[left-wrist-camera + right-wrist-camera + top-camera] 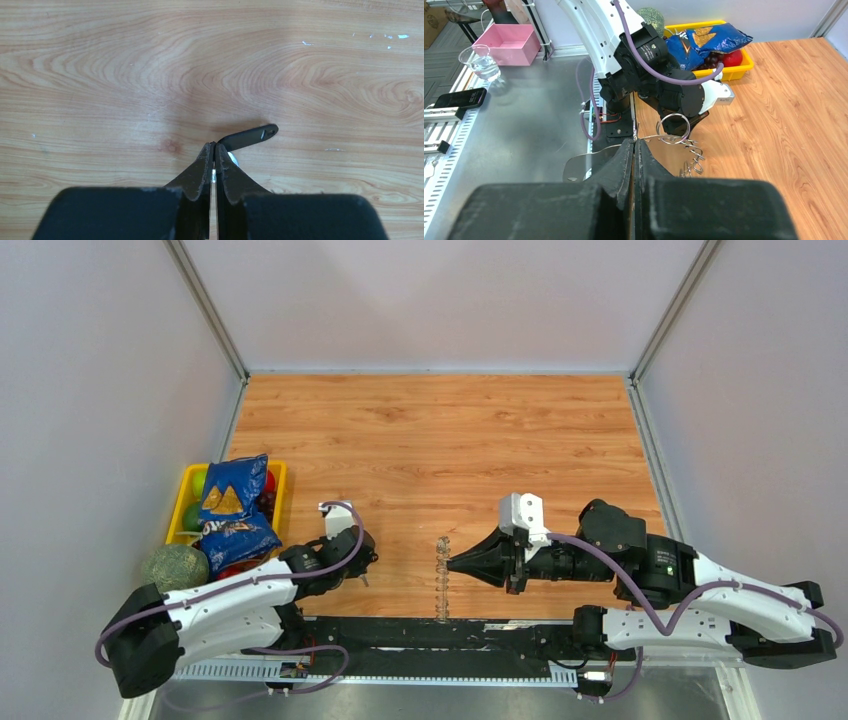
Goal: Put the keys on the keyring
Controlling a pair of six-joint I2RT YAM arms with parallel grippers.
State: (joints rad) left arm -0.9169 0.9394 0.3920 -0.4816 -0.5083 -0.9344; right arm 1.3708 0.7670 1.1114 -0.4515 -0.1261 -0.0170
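Blade: mostly buried between the left gripper (214, 147) fingers, which are clamped on the key (250, 137); black head sticks out right.
Ring view: keyring (441, 580) edge-on, hard to read, pinched upright by right gripper (634, 142).
Count: one key, one keyring.

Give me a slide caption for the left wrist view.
Left pincer closed on the small black-headed key, wooden table behind.

My top camera sits high behind both arm bases and looks steeply down over the whole table (430, 430). My left wrist camera faces straight down past the left pincer (214, 146), very close to the wood. My right wrist camera looks low over the right pincer (634, 142) toward the left arm (594, 35), which the top view also shows.
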